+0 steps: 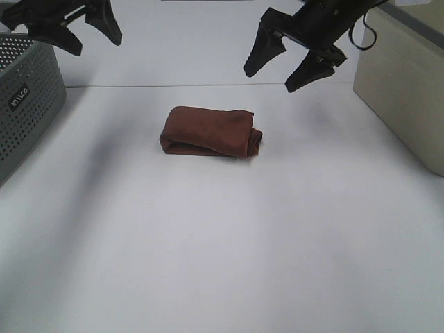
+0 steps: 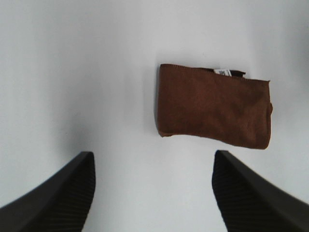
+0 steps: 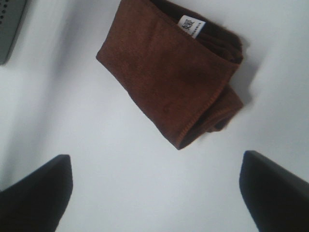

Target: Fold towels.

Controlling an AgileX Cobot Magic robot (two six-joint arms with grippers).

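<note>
Grey basket (image 1: 28, 104): perforated plastic, at the far left edge of my exterior high view, sitting on the white surface (image 1: 222, 250); a small label shows on its side. I also catch a corner of it in the right wrist view (image 3: 9, 26).

Left claw (image 1: 94, 31): I see it hanging above the far left of the surface, over the basket's far side, fingers spread wide and holding nothing. In its own wrist view (image 2: 153, 193) the two dark ribbed fingertips (image 2: 72, 198) stand well apart with bare surface between them.

Towel (image 1: 211, 132): maroon terry cloth, folded into a compact rectangular bundle, lying flat on the surface a little left of centre and toward the far side. It touches neither claw. In the left wrist view (image 2: 212, 106) it reads as a tidy rectangle with stitched edges; in the right wrist view (image 3: 169, 72) I can see layered folds bunching at one end.

White tag (image 3: 191, 25): peeks out from one edge of the towel, between layers; also visible in the left wrist view (image 2: 223, 71).

Right claw (image 1: 277, 73): raised above the surface, just beyond the towel's far right corner, opened wide and empty (image 3: 154, 193).

Beige box (image 1: 406, 90): stands at the far right edge, well apart from the towel.
</note>
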